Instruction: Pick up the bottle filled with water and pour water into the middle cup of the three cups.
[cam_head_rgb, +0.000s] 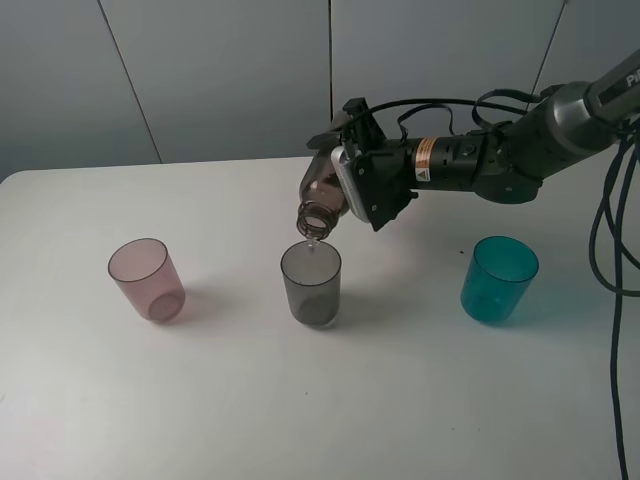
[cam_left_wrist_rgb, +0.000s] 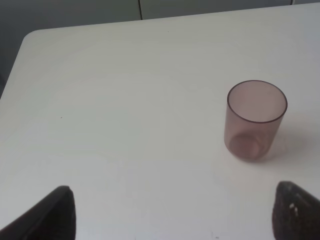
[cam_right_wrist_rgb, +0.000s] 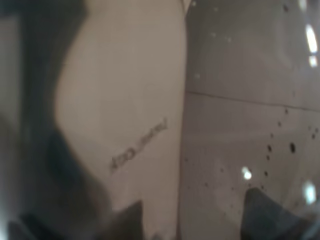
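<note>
Hides much of one bottle (cam_head_rgb: 321, 192) behind right gripper (cam_head_rgb: 348, 188) clamped on it; leaves left gripper, jaws shut, out of view; shows three cups (cam_head_rgb: 311, 285).

We're seeing the bottle (cam_head_rgb: 322, 192) as smoky translucent plastic, lightly glossy; the middle cup (cam_head_rgb: 311, 288) is the same, and the table (cam_head_rgb: 330, 410) looks smooth, matt white.

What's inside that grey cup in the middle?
Water is trickling into the grey cup from the mouth of the tilted bottle just above it. How much has collected cannot be told through the smoky wall.
</note>
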